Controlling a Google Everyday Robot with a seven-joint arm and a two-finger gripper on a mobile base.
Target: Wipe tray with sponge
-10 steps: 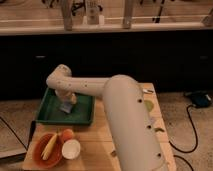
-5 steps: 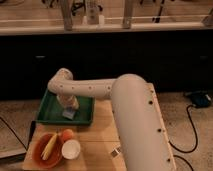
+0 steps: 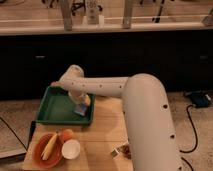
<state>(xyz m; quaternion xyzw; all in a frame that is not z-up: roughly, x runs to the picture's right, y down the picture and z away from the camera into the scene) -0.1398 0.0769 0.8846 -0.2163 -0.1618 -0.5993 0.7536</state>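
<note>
Gripper (image 3: pixel 81 103) (largely hidden by arm) at sponge (image 3: pixel 79 109) in tray (image 3: pixel 54 108)

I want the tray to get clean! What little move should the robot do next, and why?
Probably slide the sponge leftward across the tray. The gripper is at the tray's right side with the sponge at its tip, and most of the green floor stretches to its left, so that sweep likely wipes the most.

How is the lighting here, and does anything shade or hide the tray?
Camera view: dim, warm light, brightest on the arm; the cabinets behind go nearly black. No glare on the tray; the arm covers its far right corner, with the gripper at the sponge there.
</note>
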